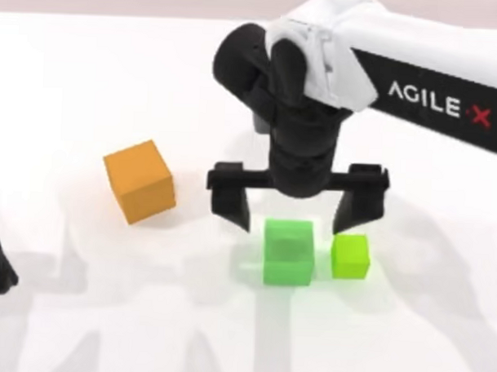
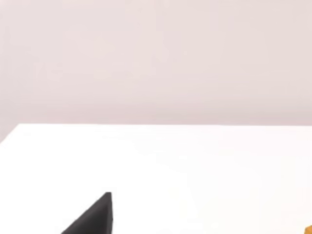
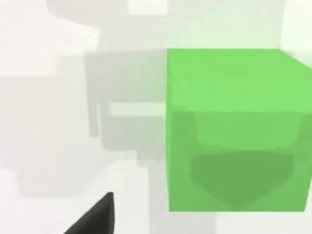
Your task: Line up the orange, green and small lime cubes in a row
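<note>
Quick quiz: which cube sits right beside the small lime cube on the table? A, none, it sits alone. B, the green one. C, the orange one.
B: in the top view the green cube sits just left of the small lime cube, while the orange cube lies far off to the left.

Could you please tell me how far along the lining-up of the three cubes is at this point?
Done: the green cube and the small lime cube sit side by side, a small gap between. In hand: the right hand hovers open above the green cube, gripping nothing. Left: the orange cube lies apart and rotated, towards the table's left. The left arm is parked at the left edge.
</note>
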Action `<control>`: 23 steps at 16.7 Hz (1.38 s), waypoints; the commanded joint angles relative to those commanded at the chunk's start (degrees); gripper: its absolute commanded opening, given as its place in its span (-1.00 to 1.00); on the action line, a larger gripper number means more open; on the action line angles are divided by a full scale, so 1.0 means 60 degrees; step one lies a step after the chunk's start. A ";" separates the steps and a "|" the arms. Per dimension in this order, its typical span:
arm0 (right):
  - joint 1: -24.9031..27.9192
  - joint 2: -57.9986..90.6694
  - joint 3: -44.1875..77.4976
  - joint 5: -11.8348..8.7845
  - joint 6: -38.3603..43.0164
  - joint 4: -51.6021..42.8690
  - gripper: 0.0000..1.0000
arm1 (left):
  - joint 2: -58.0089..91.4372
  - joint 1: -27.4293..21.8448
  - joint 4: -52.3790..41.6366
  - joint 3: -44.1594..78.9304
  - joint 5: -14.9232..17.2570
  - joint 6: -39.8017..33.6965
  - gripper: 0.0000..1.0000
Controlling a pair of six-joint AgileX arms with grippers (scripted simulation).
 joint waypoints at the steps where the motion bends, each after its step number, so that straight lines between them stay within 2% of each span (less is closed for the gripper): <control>1: 0.0001 -0.0048 0.0114 -0.0002 0.0000 -0.0136 1.00 | 0.0000 0.0000 0.0000 0.0000 0.0000 0.0000 1.00; 7: -0.0088 -0.0120 0.0056 0.0008 -0.0025 -0.0086 1.00 | 0.0081 -0.0019 -0.0061 0.0080 0.0003 0.0037 1.00; 12: -0.0800 -0.1962 -0.1434 0.0129 -0.0632 0.1001 1.00 | 0.1818 -0.0348 -0.1265 0.1772 0.0015 0.0760 1.00; 16: -0.1790 -0.4736 -0.3817 0.0230 -0.1637 0.2591 1.00 | 0.4843 -0.0797 -0.3055 0.4494 -0.0001 0.1826 1.00; 23: -0.3982 -1.0997 -0.9326 0.0273 -0.3916 0.6252 1.00 | 1.2090 -0.1778 -0.6981 1.0089 -0.0028 0.4112 1.00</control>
